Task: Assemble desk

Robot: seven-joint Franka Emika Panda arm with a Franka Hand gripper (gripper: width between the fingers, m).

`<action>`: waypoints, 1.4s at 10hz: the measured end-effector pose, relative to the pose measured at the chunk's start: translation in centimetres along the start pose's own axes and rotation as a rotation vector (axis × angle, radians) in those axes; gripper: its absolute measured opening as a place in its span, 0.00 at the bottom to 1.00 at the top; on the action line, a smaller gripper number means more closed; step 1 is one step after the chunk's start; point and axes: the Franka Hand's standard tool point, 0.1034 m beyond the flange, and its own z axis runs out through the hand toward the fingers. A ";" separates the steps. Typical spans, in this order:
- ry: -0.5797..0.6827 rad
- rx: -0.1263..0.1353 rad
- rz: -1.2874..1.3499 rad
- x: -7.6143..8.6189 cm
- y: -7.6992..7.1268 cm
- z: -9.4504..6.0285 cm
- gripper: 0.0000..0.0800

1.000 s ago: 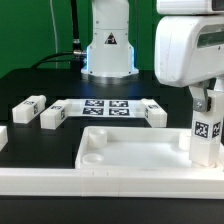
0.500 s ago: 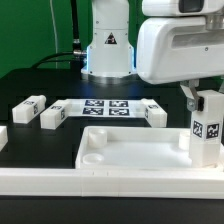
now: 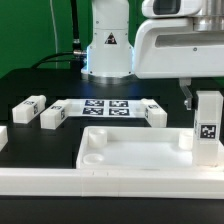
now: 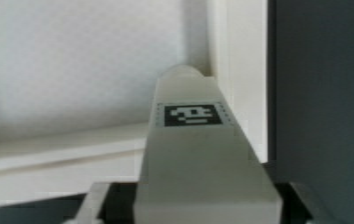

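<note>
The desk top (image 3: pixel 100 158), a white tray with a raised rim, lies at the front of the table. One white leg block (image 3: pixel 208 128) with a black-and-white tag stands upright at the tray's near corner on the exterior view's right. My gripper (image 3: pixel 204 100) is shut on its upper end, and a dark finger (image 3: pixel 186 97) shows beside it. In the wrist view the leg block (image 4: pixel 195 140) runs out from between the jaws of the gripper (image 4: pixel 206 206) toward the tray's rim (image 4: pixel 227 50). Whether the leg's lower end touches the tray is hidden.
Three loose leg blocks lie behind the tray: two on the exterior view's left (image 3: pixel 29 105) (image 3: pixel 52 117) and one near the middle (image 3: pixel 154 112). The marker board (image 3: pixel 105 107) lies between them. The robot base (image 3: pixel 108 50) stands at the back. A low white rail (image 3: pixel 50 182) runs along the front.
The gripper's body has swung toward the exterior view's left, and the held leg has turned about its upright axis at the same corner. The grip has not changed.
</note>
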 end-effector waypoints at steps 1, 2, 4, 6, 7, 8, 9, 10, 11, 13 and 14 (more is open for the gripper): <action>0.000 -0.001 0.092 0.0 0.0 0.0 0.36; 0.000 -0.001 0.155 0.0 0.0 0.0 0.36; -0.005 0.003 0.311 0.0 0.0 0.0 0.36; -0.005 0.003 0.410 0.0 0.0 0.0 0.36; -0.006 0.004 0.518 -0.1 -0.1 0.1 0.36; -0.007 0.004 0.566 -0.1 0.0 0.1 0.36; -0.010 0.010 0.615 -0.1 -0.2 0.1 0.36; -0.017 0.019 0.675 -0.2 -0.4 0.1 0.51; -0.017 0.019 0.621 -0.2 -0.4 0.1 0.51; -0.016 0.020 0.550 -0.2 -0.4 0.0 0.80; -0.016 0.012 0.472 -0.3 -0.5 0.0 0.80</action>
